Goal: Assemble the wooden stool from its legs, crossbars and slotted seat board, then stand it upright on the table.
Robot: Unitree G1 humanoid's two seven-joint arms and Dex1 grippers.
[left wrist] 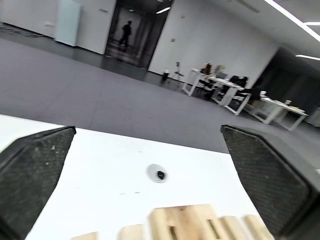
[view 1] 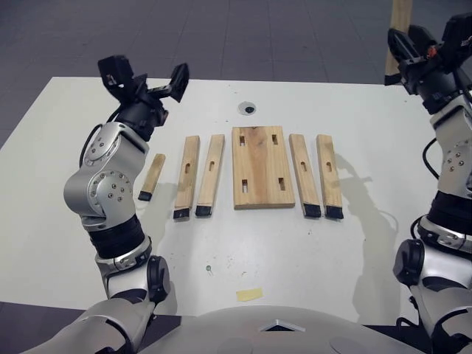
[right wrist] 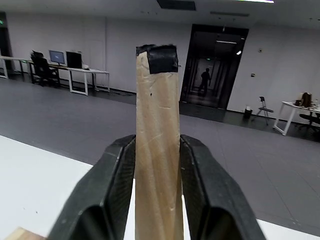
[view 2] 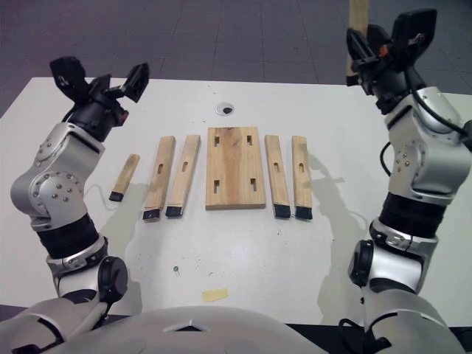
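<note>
Nearest the robot, a yellow slip lies on the white surface. Beyond it the parts lie flat in one row across the middle, all with long axes running away from the robot. The slotted seat board is in the centre, with two slotted legs just to its left and two more legs just to its right, their black-capped ends nearest the robot. A short crossbar lies alone at the left end of the row. Farther on is a small round hole.

The left claw is raised beyond the row's left end, its fingers wide apart and holding nothing. The right claw is up at the far right, clamped on a second crossbar held upright, black tip on top.

The next move likely turns on this — the right-hand legs lie flat, down and inward from the right claw, crosswise to the upright bar, and nearer that arm than the left.
</note>
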